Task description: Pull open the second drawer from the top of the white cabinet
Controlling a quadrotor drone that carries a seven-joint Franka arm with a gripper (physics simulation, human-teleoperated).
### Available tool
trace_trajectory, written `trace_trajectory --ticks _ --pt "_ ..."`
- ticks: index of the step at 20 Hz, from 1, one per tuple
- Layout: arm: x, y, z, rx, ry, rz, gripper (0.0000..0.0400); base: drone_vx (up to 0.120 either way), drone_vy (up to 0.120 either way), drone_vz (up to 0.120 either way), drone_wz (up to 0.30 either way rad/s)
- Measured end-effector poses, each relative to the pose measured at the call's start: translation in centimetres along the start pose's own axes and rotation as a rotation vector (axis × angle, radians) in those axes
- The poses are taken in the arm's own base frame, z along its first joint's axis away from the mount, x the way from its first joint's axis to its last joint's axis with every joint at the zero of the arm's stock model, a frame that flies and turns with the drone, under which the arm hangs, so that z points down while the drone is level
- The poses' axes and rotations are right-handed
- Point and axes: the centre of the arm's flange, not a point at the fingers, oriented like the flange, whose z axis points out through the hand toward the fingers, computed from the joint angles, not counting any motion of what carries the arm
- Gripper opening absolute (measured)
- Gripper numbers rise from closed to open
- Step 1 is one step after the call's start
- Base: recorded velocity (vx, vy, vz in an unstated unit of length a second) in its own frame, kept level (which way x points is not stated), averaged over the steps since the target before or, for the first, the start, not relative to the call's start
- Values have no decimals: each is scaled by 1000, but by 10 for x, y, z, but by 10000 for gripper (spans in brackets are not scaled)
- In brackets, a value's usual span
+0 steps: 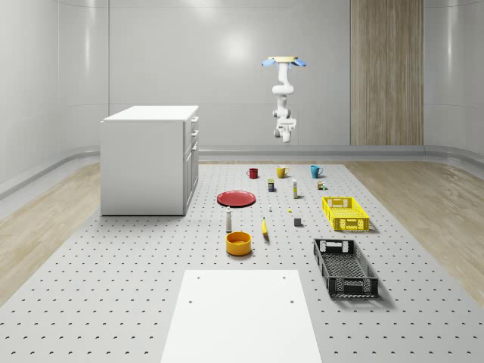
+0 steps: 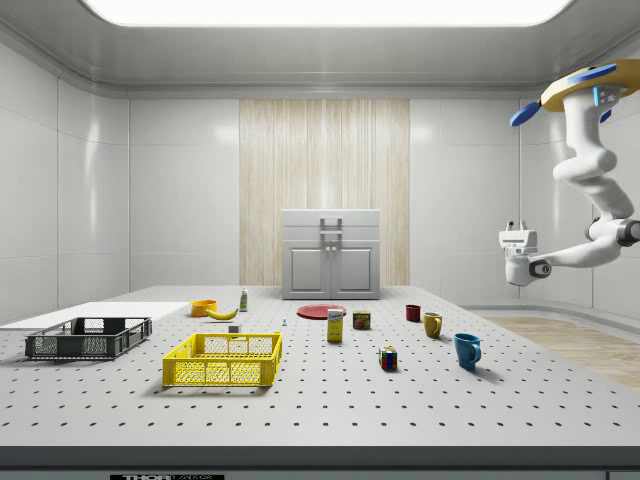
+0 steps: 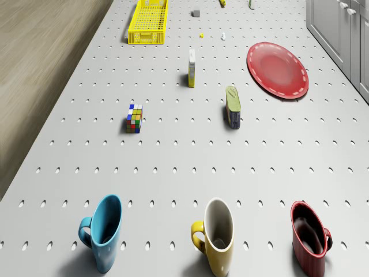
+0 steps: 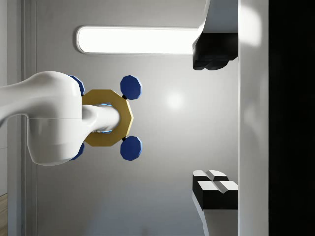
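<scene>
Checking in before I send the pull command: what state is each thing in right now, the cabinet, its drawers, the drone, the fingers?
White cabinet: upright on the table, all drawers shut.
Second drawer: shut, untouched.
Drone: hovering high above the far end of the table, near the mugs, away from the cabinet.
Gripper: fingers open, holding nothing, pointing up toward the drone.
Three mugs: upright.
Red plate: flat on the table.

In the whole-scene view, the cabinet (image 1: 150, 159) stands at ten o'clock on the table (image 1: 113, 287), the plate (image 1: 237, 198) just beside it at centre. Three mugs (image 1: 281, 172) line up at twelve o'clock (drone (image 1: 284, 63) hovering above them), two crates (image 1: 345, 213) at three o'clock.
</scene>
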Motion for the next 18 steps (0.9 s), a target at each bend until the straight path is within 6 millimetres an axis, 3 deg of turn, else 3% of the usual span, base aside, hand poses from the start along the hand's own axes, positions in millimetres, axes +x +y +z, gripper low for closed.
trace_trajectory --ticks 4,8,18 --pt "42 41 19 431 -444 6 307 80 -80 0 0" --pt "61 60 48 708 -728 9 305 120 -120 0 0" --pt "70 69 78 947 -972 11 301 120 -120 0 0"
